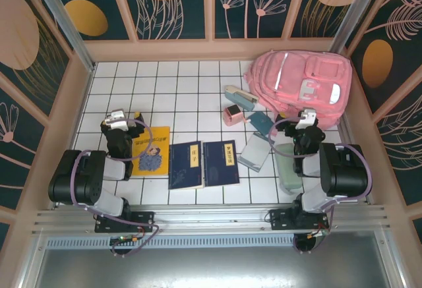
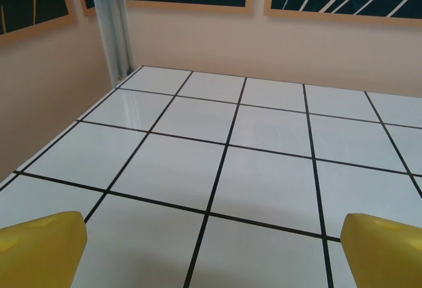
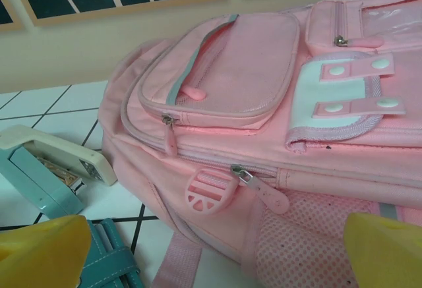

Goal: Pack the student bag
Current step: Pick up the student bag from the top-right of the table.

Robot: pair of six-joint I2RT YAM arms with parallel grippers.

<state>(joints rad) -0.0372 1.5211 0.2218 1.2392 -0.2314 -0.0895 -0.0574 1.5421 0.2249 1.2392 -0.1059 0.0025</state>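
the student bag lay on its back at the far right corner of the table, just ahead of the right gripper, whose jaws stood wide apart. the left gripper gaped too, over bare table. the bag looked soft and floppy (it would probably sag and slide if pulled by a fold), so the main zip pull seemed the best hold, the zip apparently shut.
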